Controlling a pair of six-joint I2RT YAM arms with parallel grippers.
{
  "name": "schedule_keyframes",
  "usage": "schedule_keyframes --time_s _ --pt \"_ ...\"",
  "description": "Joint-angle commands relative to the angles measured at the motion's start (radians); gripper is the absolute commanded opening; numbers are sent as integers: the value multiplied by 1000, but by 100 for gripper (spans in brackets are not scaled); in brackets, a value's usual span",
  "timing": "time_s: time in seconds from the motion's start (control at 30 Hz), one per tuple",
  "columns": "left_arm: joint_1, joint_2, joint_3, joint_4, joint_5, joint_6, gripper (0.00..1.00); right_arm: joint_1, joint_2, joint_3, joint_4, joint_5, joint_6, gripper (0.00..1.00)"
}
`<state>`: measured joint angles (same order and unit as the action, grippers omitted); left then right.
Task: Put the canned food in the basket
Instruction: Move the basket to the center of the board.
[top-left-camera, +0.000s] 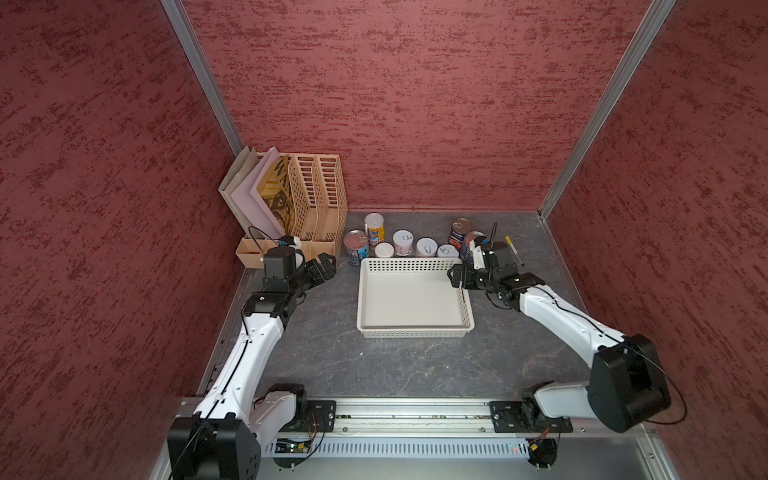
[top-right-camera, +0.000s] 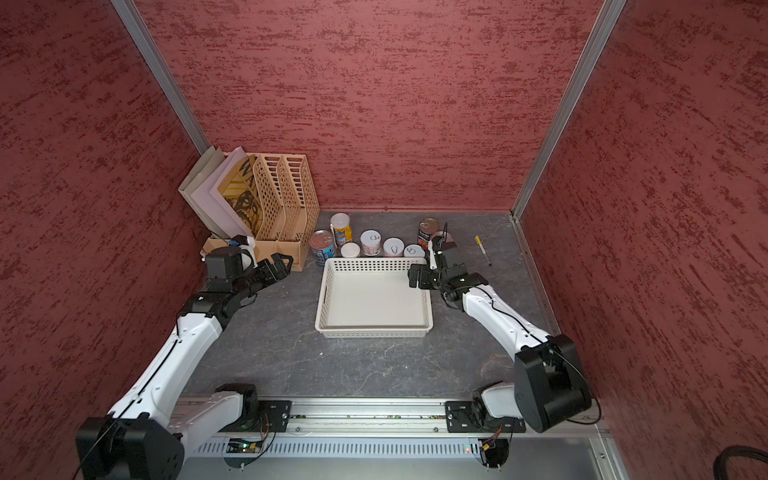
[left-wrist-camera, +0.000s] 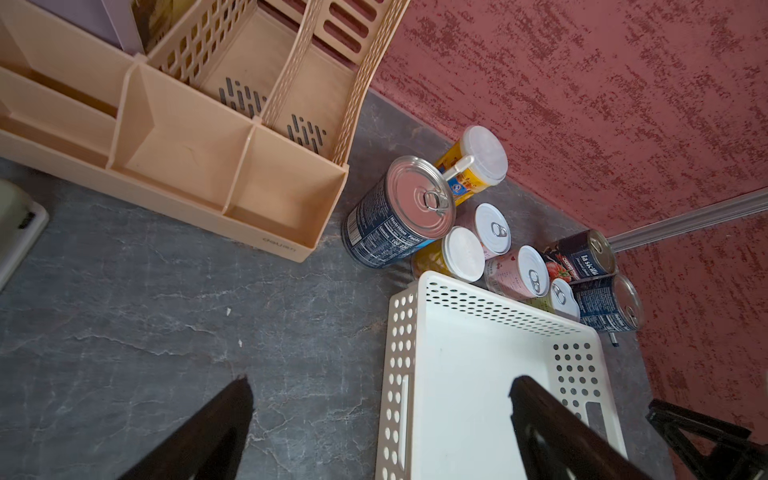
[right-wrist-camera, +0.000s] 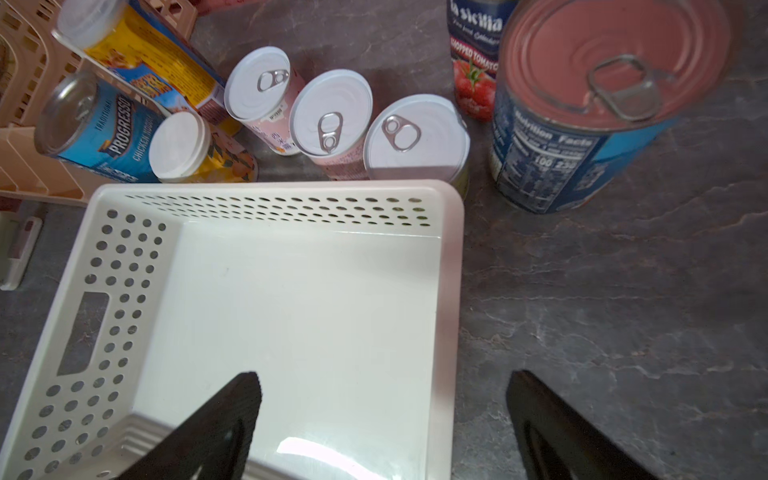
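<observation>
Several cans stand upright in a row on the table behind the white basket (top-left-camera: 411, 299), which holds nothing. From the left they are a blue-label can (top-left-camera: 356, 247), a tall yellow can (top-left-camera: 374, 228), a small white-lidded yellow can (top-left-camera: 383, 249), three white pull-tab cans (top-left-camera: 426, 246), a tomato can (top-left-camera: 460, 232) and a second blue can (right-wrist-camera: 582, 104), partly hidden by my right wrist in both top views. My left gripper (top-left-camera: 326, 266) (left-wrist-camera: 380, 382) is open and empty, left of the basket. My right gripper (top-left-camera: 455, 278) (right-wrist-camera: 382, 376) is open and empty above the basket's far right corner.
A beige file organizer (top-left-camera: 307, 199) with papers fills the back left corner, close to my left wrist. A yellow-capped pen (top-left-camera: 514, 250) lies right of the cans. Red walls enclose the table on three sides.
</observation>
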<state>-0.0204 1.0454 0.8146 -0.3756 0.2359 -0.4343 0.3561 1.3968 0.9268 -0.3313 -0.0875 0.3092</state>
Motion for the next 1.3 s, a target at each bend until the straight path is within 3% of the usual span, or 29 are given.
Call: schedule_keyframes --time_s 0.0,0.17,0.4,0.77,0.83,1.03,1.27 --pt "5 9 -4 47 101 -10 100 19 47 52 -31 51 -31 96" --pt "10 8 -27 59 87 -82 100 33 161 114 -66 132 -41 90" --pt "10 -5 -38 89 140 -82 100 33 255 173 -73 219 -53 80" --pt "41 -22 -92 171 143 -120 100 33 335 224 -50 280 -74 43" --pt "55 -14 -78 144 188 -126 100 33 341 225 -51 275 -71 34" --pt "75 44 -43 82 179 -145 100 33 336 225 -59 272 -63 11" --pt "82 115 19 3 200 -157 100 34 262 180 -70 201 -28 0"
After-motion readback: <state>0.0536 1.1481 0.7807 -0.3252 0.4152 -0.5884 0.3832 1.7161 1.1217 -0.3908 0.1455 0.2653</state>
